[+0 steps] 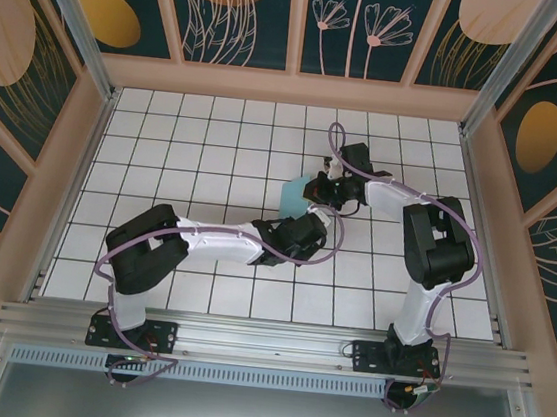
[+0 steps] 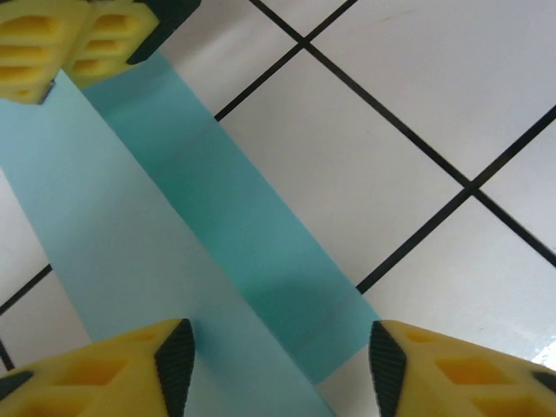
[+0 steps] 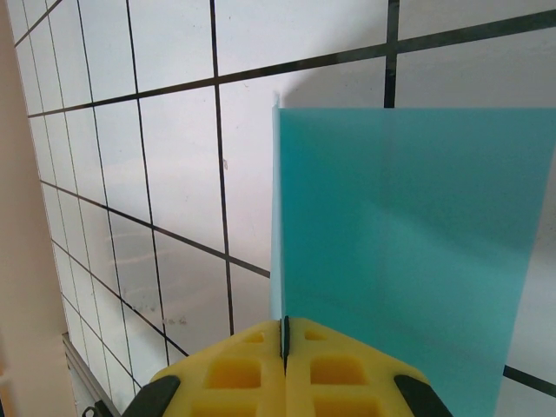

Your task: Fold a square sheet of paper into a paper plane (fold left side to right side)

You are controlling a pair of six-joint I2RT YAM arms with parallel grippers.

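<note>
- I see my right gripper (image 3: 285, 334), its yellow fingers (image 3: 234, 373) pressed together on the near edge of the square sheet of paper (image 3: 408, 234).
- The sheet rises in front of white gridded tiles (image 3: 165, 156).
- A beige wall (image 3: 17, 261) runs along the left.

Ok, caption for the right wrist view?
Right gripper shut on the square sheet of paper, held up over white grid tiles.

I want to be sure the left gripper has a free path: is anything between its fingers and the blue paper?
Nothing visible. The square sheet of paper runs straight into the gap of the open left gripper, with only white tiles beside it. The right gripper is shut on the sheet's far end, away from that gap.
</note>
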